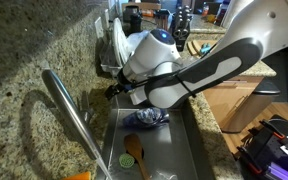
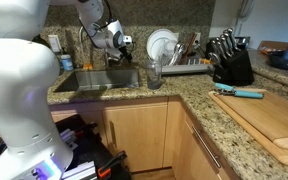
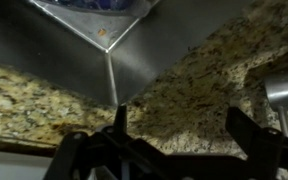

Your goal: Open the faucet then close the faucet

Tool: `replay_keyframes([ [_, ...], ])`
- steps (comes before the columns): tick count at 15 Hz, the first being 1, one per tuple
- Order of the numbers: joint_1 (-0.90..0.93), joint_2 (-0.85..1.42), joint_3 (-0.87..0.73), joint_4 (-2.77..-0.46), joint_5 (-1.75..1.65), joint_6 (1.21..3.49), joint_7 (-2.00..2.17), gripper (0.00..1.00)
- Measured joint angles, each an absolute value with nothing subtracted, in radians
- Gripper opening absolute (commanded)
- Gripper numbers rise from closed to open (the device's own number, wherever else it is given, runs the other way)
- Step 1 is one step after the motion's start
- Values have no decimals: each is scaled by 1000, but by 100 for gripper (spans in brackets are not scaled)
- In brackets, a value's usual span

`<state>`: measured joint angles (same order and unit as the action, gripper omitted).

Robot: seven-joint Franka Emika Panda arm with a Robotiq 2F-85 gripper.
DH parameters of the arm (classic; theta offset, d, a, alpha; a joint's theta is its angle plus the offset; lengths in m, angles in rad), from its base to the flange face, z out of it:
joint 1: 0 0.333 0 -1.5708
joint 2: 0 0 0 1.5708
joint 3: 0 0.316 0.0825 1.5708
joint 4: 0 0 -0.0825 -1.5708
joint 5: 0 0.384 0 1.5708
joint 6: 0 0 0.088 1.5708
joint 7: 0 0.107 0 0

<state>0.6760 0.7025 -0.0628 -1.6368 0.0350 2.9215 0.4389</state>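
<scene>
The faucet (image 1: 72, 112) is a long brushed-metal spout that slants over the sink (image 1: 184, 150) in an exterior view. It shows as a thin tube behind the sink (image 2: 82, 48) in the other one. My gripper (image 1: 112, 91) hangs over the granite counter behind the sink's back corner, past the faucet, and also shows in an exterior view (image 2: 125, 42). In the wrist view my gripper (image 3: 184, 130) is open and empty above the counter, with a silver metal piece (image 3: 286, 90) at the right edge. I cannot make out the lever handle.
A wooden spoon (image 1: 134, 152) and a blue item (image 1: 147, 118) lie in the sink. A dish rack with plates (image 2: 166, 47), a glass (image 2: 154, 72), a knife block (image 2: 230, 62) and a cutting board (image 2: 274, 122) stand on the counter.
</scene>
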Motion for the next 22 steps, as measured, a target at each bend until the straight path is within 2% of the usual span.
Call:
replay_keyframes([
  [7, 693, 751, -86, -1595, 34, 2954, 454, 100],
  [13, 698, 896, -64, -1415, 93, 3086, 479, 100],
  [17, 699, 900, -65, -1414, 96, 3086, 479, 100],
  [22, 678, 937, 1, -1369, 132, 3120, 458, 100],
])
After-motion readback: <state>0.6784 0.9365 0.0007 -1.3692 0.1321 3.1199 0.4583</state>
